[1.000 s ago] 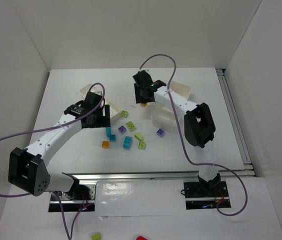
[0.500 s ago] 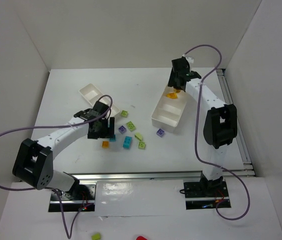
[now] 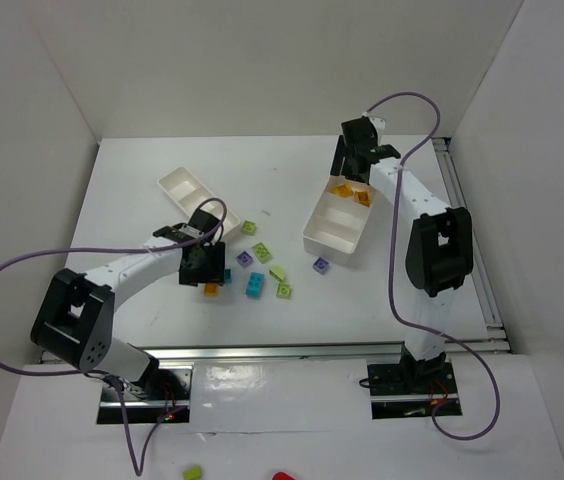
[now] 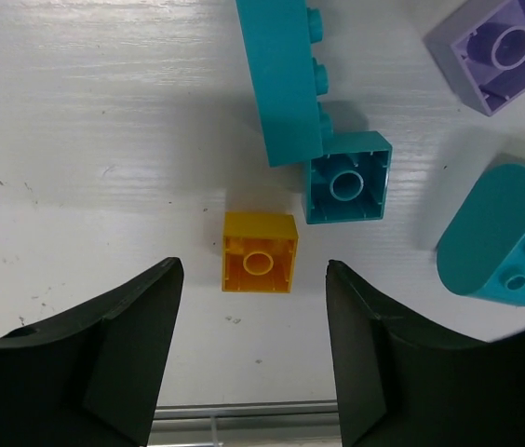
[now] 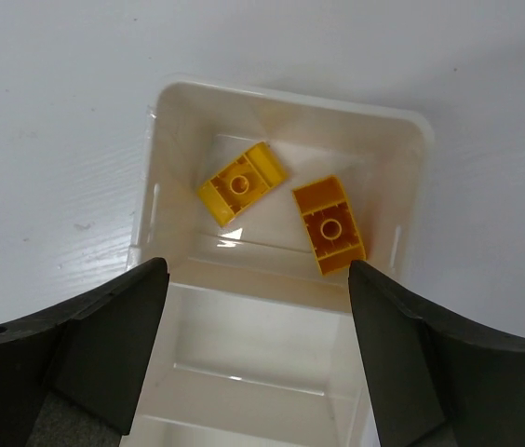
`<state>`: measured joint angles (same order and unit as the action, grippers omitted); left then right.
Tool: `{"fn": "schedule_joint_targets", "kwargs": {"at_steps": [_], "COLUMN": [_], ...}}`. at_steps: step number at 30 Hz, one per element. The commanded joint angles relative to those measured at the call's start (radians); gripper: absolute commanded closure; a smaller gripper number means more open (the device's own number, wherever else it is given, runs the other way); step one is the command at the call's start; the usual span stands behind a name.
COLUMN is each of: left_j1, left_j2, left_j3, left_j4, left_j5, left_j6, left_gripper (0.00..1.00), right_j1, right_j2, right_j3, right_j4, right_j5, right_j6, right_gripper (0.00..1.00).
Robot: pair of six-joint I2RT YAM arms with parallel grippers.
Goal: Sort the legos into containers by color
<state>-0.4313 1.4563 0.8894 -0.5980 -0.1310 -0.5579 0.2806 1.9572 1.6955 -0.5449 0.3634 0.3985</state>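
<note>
- The left hand (image 4: 253, 312) hung low over the worktop (image 4: 86, 121). Its fingers were spread on either side of a square orange brick (image 4: 260, 252) and touched neither side of it.
- Just beyond that brick lay a square cyan brick (image 4: 348, 179), underside up, against the end of a long cyan brick (image 4: 281, 79).
- A rounded cyan brick (image 4: 495, 233) and a purple brick (image 4: 497, 51) lay further to the right.
- The right hand (image 5: 255, 279) hovered over the end section of the larger tray (image 5: 411, 130), fingers spread and holding nothing.
- Two orange-yellow bricks (image 5: 242, 182) lay underside up in that section, near each other but apart.
- The smaller tray (image 3: 184, 187) stood beyond the left hand, and lime green bricks (image 3: 262, 250) lay scattered on the worktop between the two trays.
</note>
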Motion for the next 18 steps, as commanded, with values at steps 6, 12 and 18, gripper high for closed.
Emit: {"fn": "schedule_joint_targets", "kwargs": {"at_steps": [6,12,18], "left_j1": [-0.003,-0.003,-0.012], "left_j2": [0.055,0.055,-0.092], "left_j3": [-0.010,0.019,0.175], "left_j4": [0.018,-0.026,-0.173], "left_j5": [0.013,-0.015,-0.024], "left_j6": [-0.043,-0.053,-0.017], "left_gripper": [0.36,0.63,0.70], "right_j1": [0.008,0.008,0.008], "right_j2": [-0.107,-0.116,-0.127], "right_j3": [-0.016,-0.025,-0.016], "right_j4": [0.000,0.000,0.000], "right_j5": [0.031,0.040,0.040], "right_j6": [-0.003,-0.003,-0.003], "right_gripper": [0.15,0.15,0.15]}}
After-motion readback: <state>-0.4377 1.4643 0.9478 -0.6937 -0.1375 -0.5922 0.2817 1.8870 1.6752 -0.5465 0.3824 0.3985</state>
